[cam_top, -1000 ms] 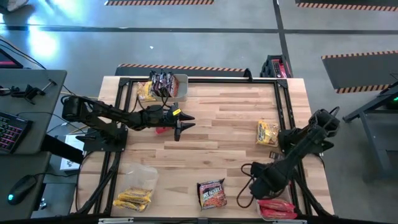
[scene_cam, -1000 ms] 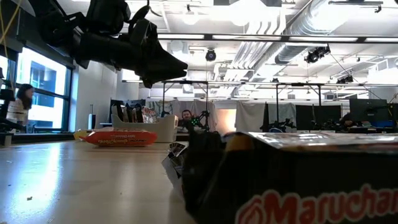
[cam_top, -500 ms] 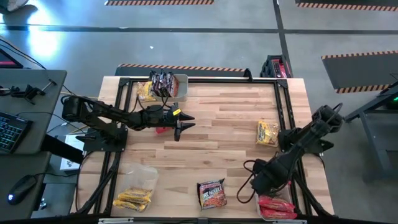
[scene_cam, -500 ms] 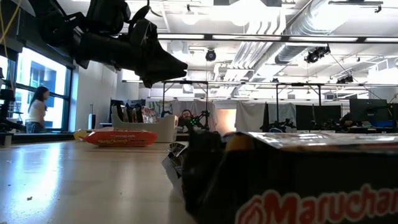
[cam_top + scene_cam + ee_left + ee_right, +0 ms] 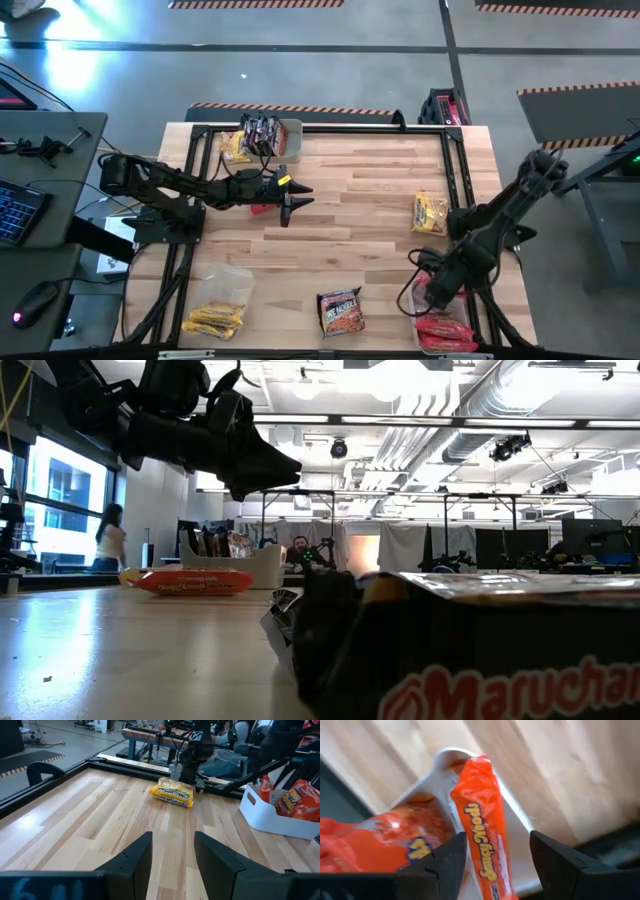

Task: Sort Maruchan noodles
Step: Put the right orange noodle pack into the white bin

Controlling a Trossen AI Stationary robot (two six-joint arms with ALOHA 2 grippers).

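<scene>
My right gripper (image 5: 428, 292) hangs open over the white bin (image 5: 414, 320) at the table's near right corner. Red-orange Maruchan packets (image 5: 445, 335) lie in the bin. One orange packet (image 5: 482, 835) stands on edge against the bin's wall (image 5: 445, 757), below and between my open fingers; I see no touch. My left gripper (image 5: 291, 208) is open above the table's middle, nothing between its fingers (image 5: 173, 840). A red packet (image 5: 262, 208) lies flat just left of it. A yellow packet (image 5: 430, 213) and a dark packet (image 5: 340, 312) lie flat on the table.
A bin (image 5: 290, 135) at the far left holds dark packets; a yellow packet lies beside it. A clear bin (image 5: 228, 290) at the near left holds yellow packets. A black frame (image 5: 455, 180) runs round the table. The bare wood between the arms is free room.
My right arm has swung toward the table's right edge, turning and opening its gripper above the near-right bin.
</scene>
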